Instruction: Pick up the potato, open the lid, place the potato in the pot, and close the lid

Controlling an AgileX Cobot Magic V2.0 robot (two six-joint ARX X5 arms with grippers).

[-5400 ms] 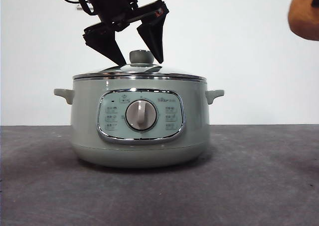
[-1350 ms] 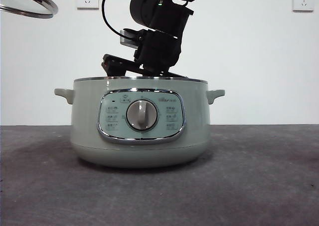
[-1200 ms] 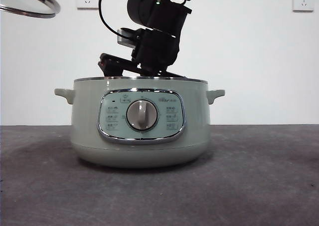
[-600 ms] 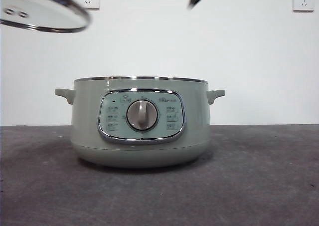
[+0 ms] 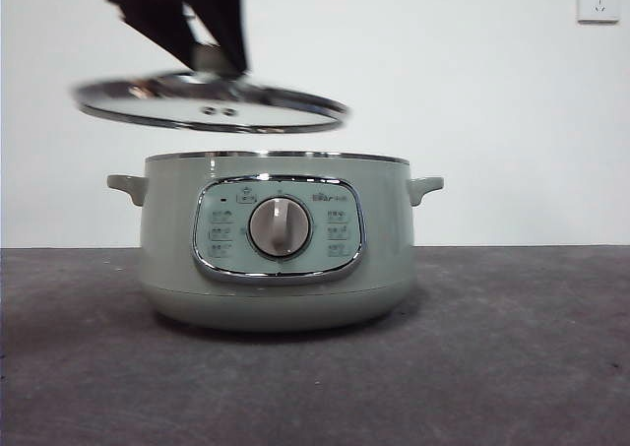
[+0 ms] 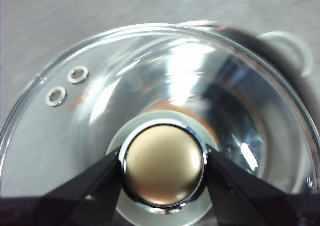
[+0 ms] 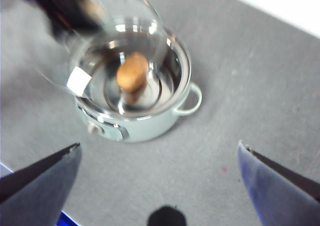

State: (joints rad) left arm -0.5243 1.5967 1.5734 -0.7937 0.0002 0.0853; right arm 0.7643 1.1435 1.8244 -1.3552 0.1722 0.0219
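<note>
We see the pale sage-green round electric pot [image 5: 276, 244] standing on the dark grey table [image 5: 512, 367], its chrome-framed control panel [image 5: 278, 228] and grey dial [image 5: 280, 226] facing us, with a white wall [image 5: 472, 101] behind and a wall socket [image 5: 598, 0] high at one corner. The domed glass lid with a chrome rim [image 5: 212, 104] hangs in the air above the pot's open top, slightly tilted, set toward one side and not touching the rim. The left gripper [image 6: 162, 166] pinches the lid's round knob [image 6: 162, 165] between its two black jaws. In the right wrist view we find the brown-orange oval potato [image 7: 132, 72] lying inside the pot, partly behind the blurred lid. The right gripper [image 7: 159, 158] hangs high above the table with its jaws spread wide, holding nothing. One small side handle [image 7: 190, 100] of the pot shows there too.
</note>
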